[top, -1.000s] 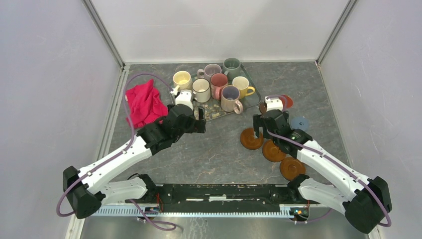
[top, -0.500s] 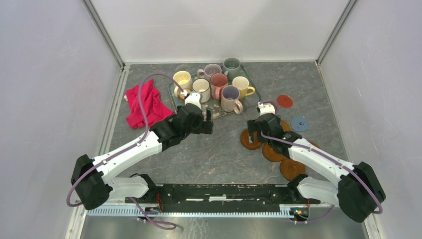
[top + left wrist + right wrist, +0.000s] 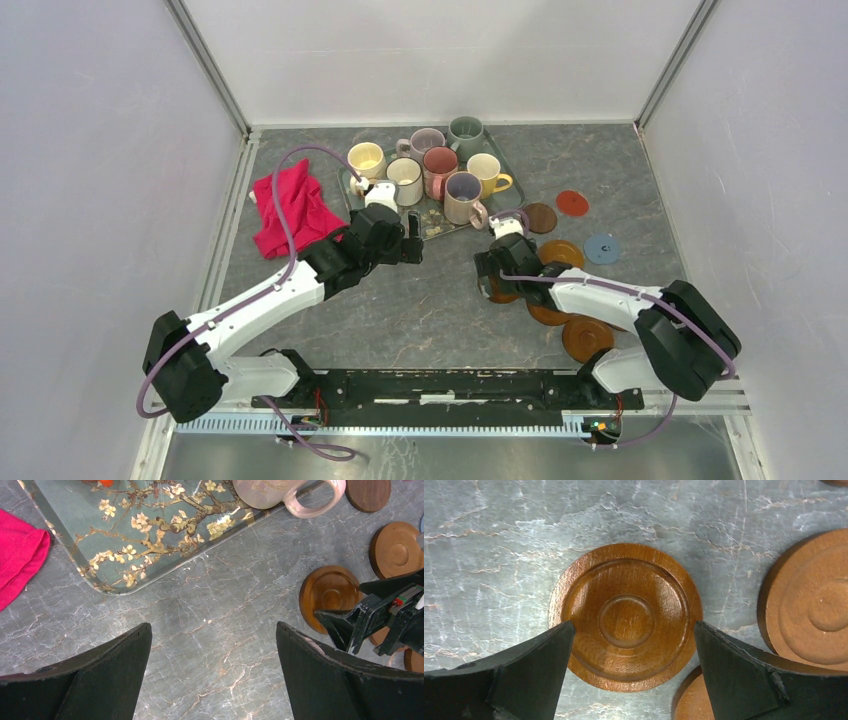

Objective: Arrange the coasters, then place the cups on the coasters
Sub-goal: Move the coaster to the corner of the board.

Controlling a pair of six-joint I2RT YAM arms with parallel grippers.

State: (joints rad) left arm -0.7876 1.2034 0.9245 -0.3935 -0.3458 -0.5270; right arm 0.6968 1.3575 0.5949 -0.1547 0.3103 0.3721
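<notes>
One orange-brown coaster (image 3: 625, 617) lies flat on the table (image 3: 499, 540) between the wide-spread jaws of the right gripper (image 3: 634, 626), which hide its lower edges. Neighbouring coasters (image 3: 814, 610) are cut off at the frame. Left gripper (image 3: 212, 627) hangs wide and empty near the tray (image 3: 150, 555) corner.

Light: bright, even, diffuse, from overhead.
Shadows: soft, faint, short, falling on the grey table (image 3: 440, 320).
Glare: gentle sheen on the orange-brown coaster (image 3: 625, 617).
Focus: wrist views crisp; top view slightly softer, finer detail lost.
</notes>
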